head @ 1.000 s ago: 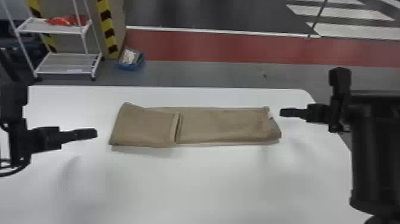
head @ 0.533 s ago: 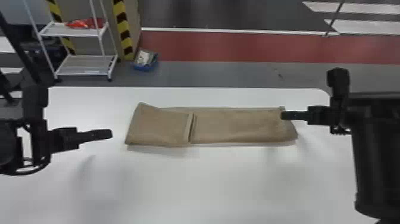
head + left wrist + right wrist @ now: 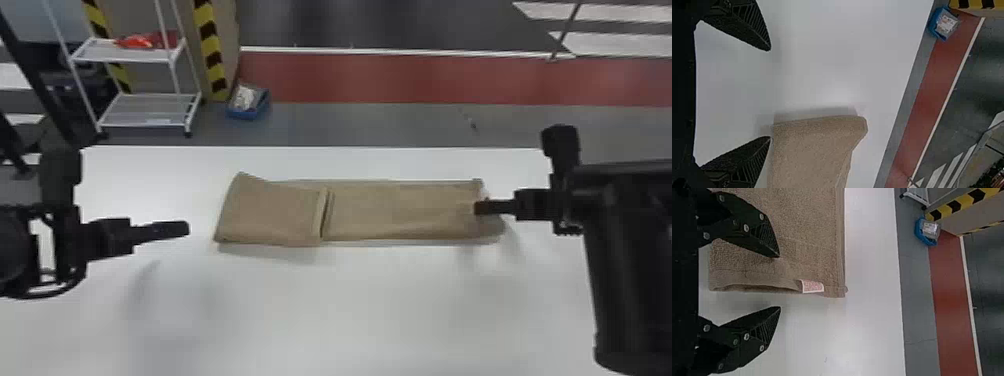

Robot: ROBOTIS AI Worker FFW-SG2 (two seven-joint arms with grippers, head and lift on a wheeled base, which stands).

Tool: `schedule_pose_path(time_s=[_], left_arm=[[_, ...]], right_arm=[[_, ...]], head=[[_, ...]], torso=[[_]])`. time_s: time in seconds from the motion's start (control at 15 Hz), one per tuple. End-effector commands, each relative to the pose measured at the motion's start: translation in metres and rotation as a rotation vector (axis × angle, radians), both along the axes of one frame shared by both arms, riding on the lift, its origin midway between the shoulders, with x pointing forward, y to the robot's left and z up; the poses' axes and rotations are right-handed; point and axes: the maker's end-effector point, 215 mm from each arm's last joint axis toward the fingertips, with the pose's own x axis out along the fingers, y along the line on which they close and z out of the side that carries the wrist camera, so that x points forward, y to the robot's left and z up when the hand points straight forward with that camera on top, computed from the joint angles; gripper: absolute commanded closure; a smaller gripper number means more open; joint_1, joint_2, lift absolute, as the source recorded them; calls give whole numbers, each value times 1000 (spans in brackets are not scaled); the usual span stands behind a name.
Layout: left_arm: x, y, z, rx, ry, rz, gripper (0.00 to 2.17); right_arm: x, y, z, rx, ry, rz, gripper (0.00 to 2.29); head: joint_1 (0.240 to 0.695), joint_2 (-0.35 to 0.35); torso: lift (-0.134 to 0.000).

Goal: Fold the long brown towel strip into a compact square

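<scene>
- As I look across the white table (image 3: 350, 310), the left claw (image 3: 185, 228) hangs spread and empty, just beside the folded end of the brown towel strip (image 3: 400, 212).
- Over the strip's other end, the right claw (image 3: 477, 207) is spread too, one finger above the fabric, the other out past the edge.
- If that right claw closes too high or too shallow, I'd say it could pinch only the upper layer or the white label (image 3: 813, 286), and the layers might slip apart. Pulling too hard could drag the whole towel and loosen the left fold.
- Lying flat, the towel has its long axis running left to right, nearly parallel to the table's far edge. Its folded flap points right, the hem near the middle, and the far left corner sits slightly skewed.
- Beyond, on the floor, a blue bin (image 3: 243, 114) sits near a white cart (image 3: 145, 115).
</scene>
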Motion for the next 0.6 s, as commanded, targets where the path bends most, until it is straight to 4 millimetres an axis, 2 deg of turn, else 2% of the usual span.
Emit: schedule_pose_path(time_s=[0.0,0.13,0.4,0.53], left_arm=[[-2,3,-1,1,2,3,80],[-3,4,-1,0,2,3,80],[-6,6,-5,2,10,1,80],[-7,8,-4,7,8,-1,80]], right_arm=[[-3,4,-4,11,5,8,927],[-8,5,-4,22,8,12,1298],[-29,4,-19,33,41,3,1389],[-44,13,-12,94,39,-6,1389]], head=[[695,-37],[695,-29],[695,-25],[695,-25]], torso=[[-125],[-125],[-125],[-125]])
